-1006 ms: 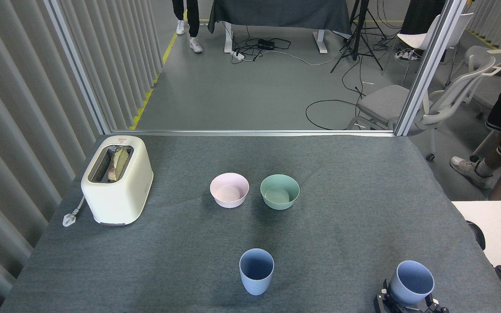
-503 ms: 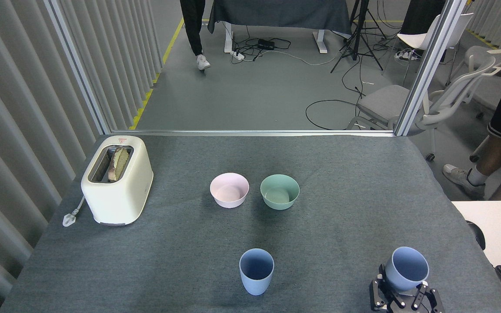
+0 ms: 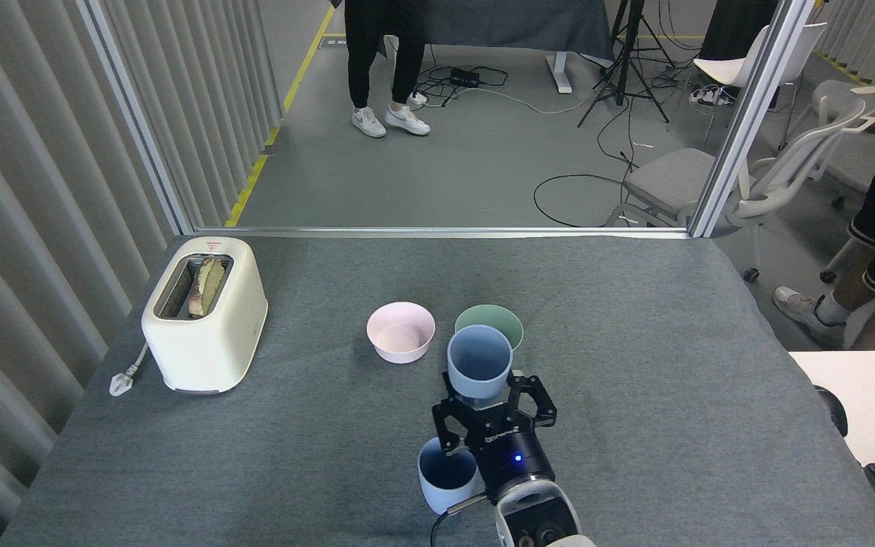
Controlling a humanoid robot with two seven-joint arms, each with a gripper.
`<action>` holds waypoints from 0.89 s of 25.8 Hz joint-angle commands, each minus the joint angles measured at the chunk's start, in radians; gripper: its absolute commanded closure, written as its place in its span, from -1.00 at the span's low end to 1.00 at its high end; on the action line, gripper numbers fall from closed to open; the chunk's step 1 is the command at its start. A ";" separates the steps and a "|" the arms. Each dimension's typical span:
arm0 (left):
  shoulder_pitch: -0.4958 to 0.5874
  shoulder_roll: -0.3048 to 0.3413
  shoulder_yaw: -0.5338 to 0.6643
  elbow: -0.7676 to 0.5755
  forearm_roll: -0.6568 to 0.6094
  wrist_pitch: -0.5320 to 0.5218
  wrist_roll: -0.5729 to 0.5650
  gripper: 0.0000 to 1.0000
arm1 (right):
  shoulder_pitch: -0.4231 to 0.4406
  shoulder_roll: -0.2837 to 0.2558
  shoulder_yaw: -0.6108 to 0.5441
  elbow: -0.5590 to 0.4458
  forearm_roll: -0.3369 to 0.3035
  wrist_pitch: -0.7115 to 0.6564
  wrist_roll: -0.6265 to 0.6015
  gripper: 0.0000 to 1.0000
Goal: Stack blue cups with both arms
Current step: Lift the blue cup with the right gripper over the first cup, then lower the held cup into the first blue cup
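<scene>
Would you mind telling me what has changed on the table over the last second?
The right gripper, shut on a pale blue plastic tumbler, has carried it from the table's near right corner leftward and up, over the other pale blue tumbler standing on the grey cloth. That tumbler, the pink bowl, mint-green bowl and cream toaster stayed put.

Matt pale-blue plastic cups (image 3: 478,363), glossy cream plastic toaster (image 3: 206,313), rough grey felt-like table cover (image 3: 673,365).

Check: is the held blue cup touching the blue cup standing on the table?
Cannot tell. In the head view the right gripper holds one blue cup beyond the standing blue cup, but the gripper hides the space between them.
</scene>
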 commanded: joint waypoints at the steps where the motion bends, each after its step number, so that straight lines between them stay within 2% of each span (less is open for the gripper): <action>1: -0.001 0.000 0.001 0.001 0.010 -0.001 0.000 -1.00 | 0.039 0.026 0.088 -0.044 0.014 0.003 0.036 -0.31; 5: -0.001 0.000 0.001 0.001 0.010 -0.001 0.001 -1.00 | 0.114 0.026 0.116 -0.084 0.014 0.003 0.038 -0.35; 8: -0.001 0.000 0.001 0.001 0.010 -0.001 0.001 -1.00 | 0.139 0.019 0.116 -0.093 0.014 0.003 0.038 -0.35; 23: -0.001 0.000 0.003 0.003 0.010 0.001 0.001 -1.00 | 0.171 0.009 0.093 -0.078 0.008 0.004 0.024 -0.37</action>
